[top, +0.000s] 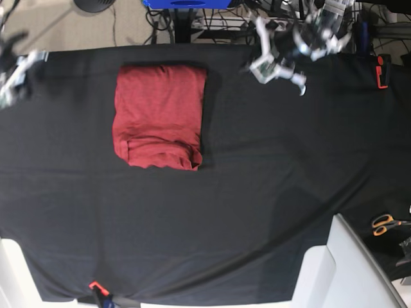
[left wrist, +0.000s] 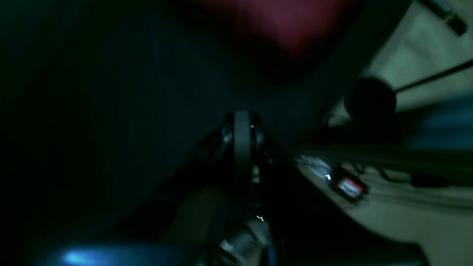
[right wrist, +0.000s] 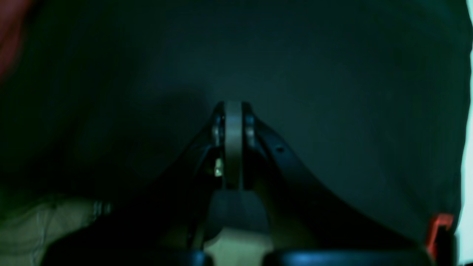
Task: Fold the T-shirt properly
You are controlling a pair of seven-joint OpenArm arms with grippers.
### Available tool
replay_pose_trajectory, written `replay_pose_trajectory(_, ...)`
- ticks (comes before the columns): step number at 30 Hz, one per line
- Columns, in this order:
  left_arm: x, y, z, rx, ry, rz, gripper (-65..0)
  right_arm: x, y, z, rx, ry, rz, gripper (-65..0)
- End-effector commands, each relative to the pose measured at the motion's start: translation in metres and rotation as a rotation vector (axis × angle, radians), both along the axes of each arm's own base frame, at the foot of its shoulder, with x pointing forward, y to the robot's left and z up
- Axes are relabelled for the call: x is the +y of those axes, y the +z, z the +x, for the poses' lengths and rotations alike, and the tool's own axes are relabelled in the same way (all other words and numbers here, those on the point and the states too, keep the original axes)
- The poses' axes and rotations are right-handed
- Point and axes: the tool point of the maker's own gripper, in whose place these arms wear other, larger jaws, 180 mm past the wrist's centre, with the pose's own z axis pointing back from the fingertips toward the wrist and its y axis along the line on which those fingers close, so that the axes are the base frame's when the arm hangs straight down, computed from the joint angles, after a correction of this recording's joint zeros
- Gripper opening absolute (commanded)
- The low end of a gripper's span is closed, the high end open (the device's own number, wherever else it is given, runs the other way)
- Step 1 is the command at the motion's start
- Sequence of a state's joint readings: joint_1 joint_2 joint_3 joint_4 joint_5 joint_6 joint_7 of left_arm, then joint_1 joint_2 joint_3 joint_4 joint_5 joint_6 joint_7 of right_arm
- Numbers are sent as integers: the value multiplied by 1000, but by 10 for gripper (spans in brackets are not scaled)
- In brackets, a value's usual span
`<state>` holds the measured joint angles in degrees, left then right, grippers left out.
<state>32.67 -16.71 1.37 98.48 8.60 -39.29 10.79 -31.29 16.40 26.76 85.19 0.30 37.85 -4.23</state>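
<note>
Black table cloth (top: 257, 212) across the whole table, T-shirt (top: 159, 115) folded into a rectangle slightly left of centre, left gripper (left wrist: 242, 122) and right gripper (right wrist: 233, 111) — both clenched, empty, apart from the shirt, orange scissors (top: 386, 224) near right edge

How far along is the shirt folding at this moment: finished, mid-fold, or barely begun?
It looks essentially finished. The T-shirt lies as a compact rectangle on the black table cloth, no sleeves sticking out. Nothing is in hand: the left gripper and right gripper are both shut on nothing, with both arms at the table's far edge, away from the shirt. At most, the slightly lumpy near edge could be smoothed.
</note>
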Motion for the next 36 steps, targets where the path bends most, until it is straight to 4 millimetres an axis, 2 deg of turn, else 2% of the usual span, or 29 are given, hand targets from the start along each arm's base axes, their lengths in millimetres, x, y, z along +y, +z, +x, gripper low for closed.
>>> replay_pose_trajectory(1,-4,5,-12,10,5,-48,-650,-1,5,-9,-5,18,-6,-650)
replay_pose_trajectory(7,18,-14,-82,149,111,12,-650,-2,-24,-102,273,15,-64,-650)
replay_pose_trajectory(9,20,-25,-113,227,123,23,-650,-1,-39,-133,389,-12,-61,-650)
replay_pose_trajectory(11,26,-42,-143,324,152,36,-650,6,-59,-163,520,3,-44,-650)
replay_pose_trajectory(14,29,-81,-199,512,206,56,-650,27,-94,-213,715,93,13,-650)
replay_pose_trajectory(17,36,-118,-238,675,243,81,-650,40,-129,-259,910,153,31,-650)
replay_pose_trajectory(18,34,-131,-247,723,269,68,-650,40,-142,-268,968,159,9,-650)
replay_pose_trajectory(20,33,-153,-253,772,386,14,-650,30,-165,-281,1046,145,-71,-650)
replay_pose_trajectory(24,40,-179,-269,887,537,-2,-650,10,-189,-276,1024,149,-265,-650)
replay_pose_trajectory(26,36,-180,-269,905,519,2,-650,4,-191,-268,980,159,-341,-650)
replay_pose_trajectory(28,40,-183,-264,871,471,33,-650,7,-195,-254,917,157,-360,-650)
replay_pose_trajectory(33,63,-199,-222,677,463,167,-650,17,-201,-229,817,111,-310,-650)
replay_pose_trajectory(36,64,-204,-200,626,454,183,-650,18,-201,-223,785,94,-295,-650)
